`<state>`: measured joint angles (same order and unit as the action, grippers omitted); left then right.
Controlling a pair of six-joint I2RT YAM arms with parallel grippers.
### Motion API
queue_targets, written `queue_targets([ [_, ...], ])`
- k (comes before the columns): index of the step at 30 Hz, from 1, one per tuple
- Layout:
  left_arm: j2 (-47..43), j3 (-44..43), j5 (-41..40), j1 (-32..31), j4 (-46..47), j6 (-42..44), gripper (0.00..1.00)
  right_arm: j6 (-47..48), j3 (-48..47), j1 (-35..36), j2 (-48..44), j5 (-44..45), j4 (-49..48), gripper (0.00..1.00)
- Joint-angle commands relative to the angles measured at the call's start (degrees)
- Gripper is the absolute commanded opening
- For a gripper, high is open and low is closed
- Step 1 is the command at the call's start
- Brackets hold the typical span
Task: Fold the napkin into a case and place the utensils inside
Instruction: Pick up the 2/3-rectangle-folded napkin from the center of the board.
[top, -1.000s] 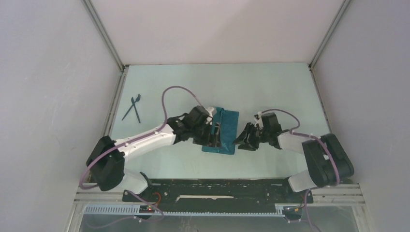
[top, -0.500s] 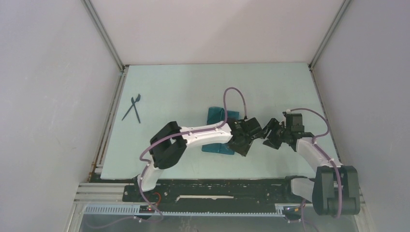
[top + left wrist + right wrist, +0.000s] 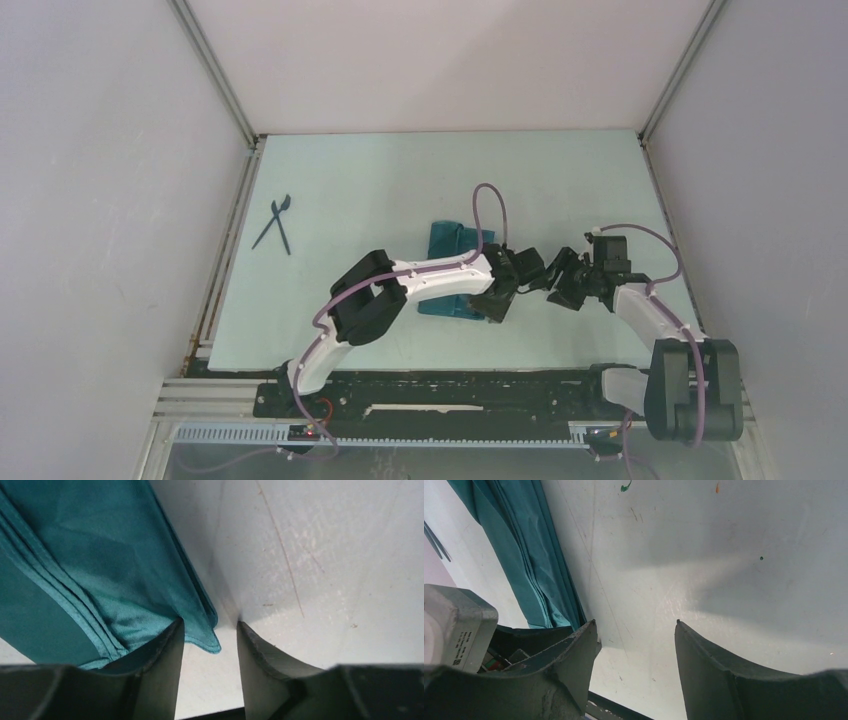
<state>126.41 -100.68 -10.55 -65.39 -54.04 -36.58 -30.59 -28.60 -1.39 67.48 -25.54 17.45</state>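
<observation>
The teal napkin (image 3: pixel 450 241) lies in the middle of the table, folded into a narrow oblong case with layered edges (image 3: pixel 95 575). My left arm reaches across it. My left gripper (image 3: pixel 495 303) is open at the case's near right corner, with its left finger (image 3: pixel 160 665) resting on the cloth and the corner tip just inside the gap. My right gripper (image 3: pixel 558 288) is open and empty just right of the left gripper, low over bare table (image 3: pixel 634 625). The case's long edge shows in the right wrist view (image 3: pixel 524 555). The dark utensils (image 3: pixel 278 222) lie crossed at the far left.
The pale table (image 3: pixel 400 180) is boxed in by white walls on the left, back and right. A black rail (image 3: pixel 450 385) with both arm bases runs along the near edge. My left gripper's body (image 3: pixel 459 625) sits close beside my right fingers.
My left arm has swung from the napkin's middle over to its right edge. The napkin is as wide as before. My right gripper has drawn back to the right.
</observation>
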Motion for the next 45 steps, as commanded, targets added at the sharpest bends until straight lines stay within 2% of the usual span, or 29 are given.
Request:
queue_targets([
  [1, 2.35, -3.15, -2.44, -0.09, -0.82, -1.04, 0.43, 2.13, -1.02, -0.28, 0.52, 0.23, 0.04, 0.66],
  [5, 2.91, -2.92, -2.86, 0.45, -1.04, -1.04, 0.30, 2.20, -1.02, 0.06, 1.17, -0.39, -0.69, 0.67],
  [10, -0.05, -1.44, -4.29, 1.02, -0.50, -0.89, 0.09, 1.03, -1.02, -0.39, 5.27, -8.49, -5.65, 0.78],
  [13, -4.07, 0.86, -3.32, 1.26, 1.15, -0.86, 0.01, -0.70, -1.02, -0.48, 8.95, -13.38, -12.29, 0.83],
  [20, -10.22, 4.56, 1.52, 2.16, 3.98, -0.88, 0.00, -11.61, -3.25, 1.15, 23.96, -23.71, -33.49, 0.84],
  [29, -13.48, 8.10, 3.59, 2.89, 6.10, -1.26, 0.00, -24.48, -6.24, 7.31, 34.40, -22.80, -48.08, 0.83],
  [34, -14.48, 8.97, 3.43, 2.96, 6.58, -1.13, 0.00, -26.37, -6.71, 10.23, 36.66, -19.66, -50.18, 0.81],
  [45, -15.94, 9.32, 2.94, 3.38, 6.50, -0.60, 0.00, -29.46, -7.25, 12.22, 42.01, -19.33, -55.03, 0.76],
])
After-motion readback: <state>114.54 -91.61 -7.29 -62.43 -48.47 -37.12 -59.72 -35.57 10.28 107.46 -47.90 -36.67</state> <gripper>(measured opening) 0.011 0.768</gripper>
